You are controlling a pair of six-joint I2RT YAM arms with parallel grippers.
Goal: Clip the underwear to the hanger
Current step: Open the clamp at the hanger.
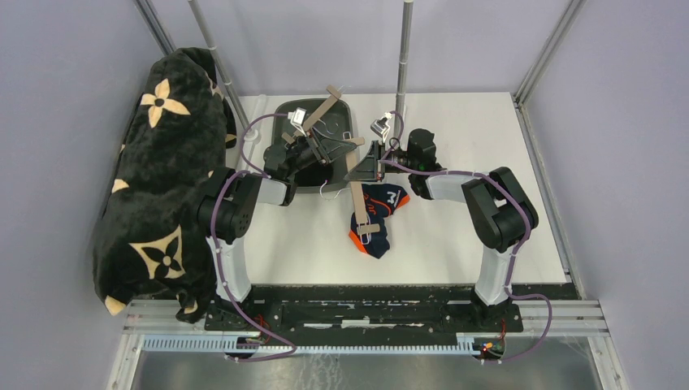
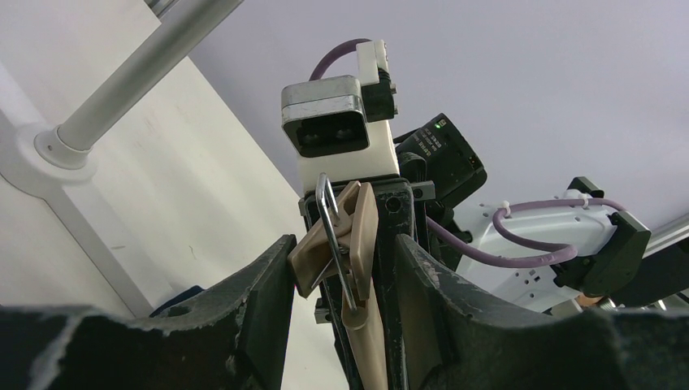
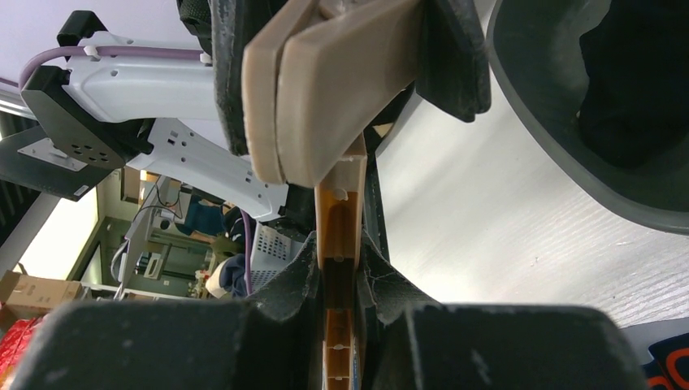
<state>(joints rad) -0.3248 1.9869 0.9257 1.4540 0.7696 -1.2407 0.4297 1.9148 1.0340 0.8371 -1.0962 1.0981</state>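
Left gripper point(image 2: 345, 264) has its two rough black fingers point(image 2: 268, 284) on either side of a tan clip point(image 2: 357, 236) at the far end of the hanger point(image 1: 356, 191). Whether it is squeezing the clip or only sitting around it cannot be told. A thin bent metal wire point(image 2: 329, 227) loops over that clip.

Right gripper point(image 3: 340, 260) is pinched tight on the hanger's flat, smooth bar.

The underwear point(image 1: 383, 213) is soft and dark blue with orange edges. It lies crumpled on the white table point(image 1: 455, 236), under the near end of the hanger, and a second clip point(image 1: 370, 231) hangs in the air above it.

A dark grey bin point(image 1: 286, 110) with rounded corners sits by the left gripper. A fluffy black cloth point(image 1: 162, 179) with tan flower shapes hangs at the left.
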